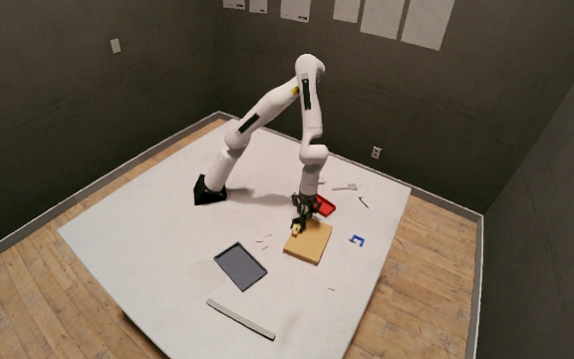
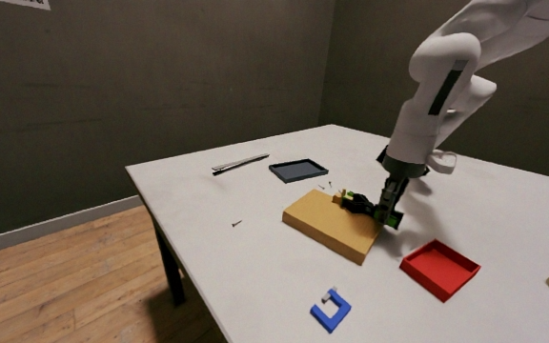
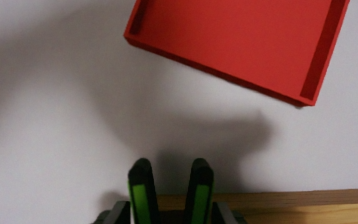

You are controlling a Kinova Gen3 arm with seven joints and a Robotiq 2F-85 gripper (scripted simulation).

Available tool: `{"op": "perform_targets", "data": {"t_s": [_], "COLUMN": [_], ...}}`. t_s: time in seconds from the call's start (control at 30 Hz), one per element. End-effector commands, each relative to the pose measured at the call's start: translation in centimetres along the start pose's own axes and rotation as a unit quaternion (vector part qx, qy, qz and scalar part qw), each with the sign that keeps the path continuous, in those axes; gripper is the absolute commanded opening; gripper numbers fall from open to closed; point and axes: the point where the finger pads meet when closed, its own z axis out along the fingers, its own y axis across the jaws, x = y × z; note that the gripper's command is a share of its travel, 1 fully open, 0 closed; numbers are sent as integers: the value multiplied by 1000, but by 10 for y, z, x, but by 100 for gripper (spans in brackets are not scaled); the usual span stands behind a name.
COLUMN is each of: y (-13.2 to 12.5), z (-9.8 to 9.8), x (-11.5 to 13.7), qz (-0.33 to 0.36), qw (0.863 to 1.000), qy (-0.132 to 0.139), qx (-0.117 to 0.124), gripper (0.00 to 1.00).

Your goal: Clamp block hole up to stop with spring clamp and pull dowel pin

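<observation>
The small wooden block [image 1: 295, 231] [image 2: 337, 198] is seen in the top view near a corner of the bench board [image 1: 309, 247] [image 2: 327, 220] [image 3: 310, 212], down and to the left of the pincer [image 1: 306, 209] [image 2: 389, 216] [image 3: 172, 215], with the spring clamp [image 1: 298, 223] [image 2: 361, 205] [image 3: 141, 204] reaching between them. In the exterior view the block lies left of the pincer and farther from the camera; the clamp's long axis is pointed from the handles at the pincer toward the block, so a straight backing-off along that line is judged the cleanest move. Whether the block is pressed flat to the stop, and where the pin sits, cannot be told. In the wrist view the block is not shown; the handles stand between the part-opened fingers, which appear to be released from them, and the red tray [image 1: 328, 212] [image 2: 421, 282] [image 3: 220, 75] lies beyond. A sideways drift could knock a handle and skew the clamp.
</observation>
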Motion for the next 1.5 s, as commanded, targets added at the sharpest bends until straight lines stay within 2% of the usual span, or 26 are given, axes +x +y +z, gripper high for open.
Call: {"op": "perform_targets", "data": {"t_s": [0.0,0.6,1.47], "y": [-2,1,-1], "z": [2,-9,-63], "x": [-1,0,2], "qz": [0,-1,-1], "qw": [1000,1000,1000], "qy": [-1,-1,2], "qx": [1,-2,2], "gripper": [54,54,54]}}
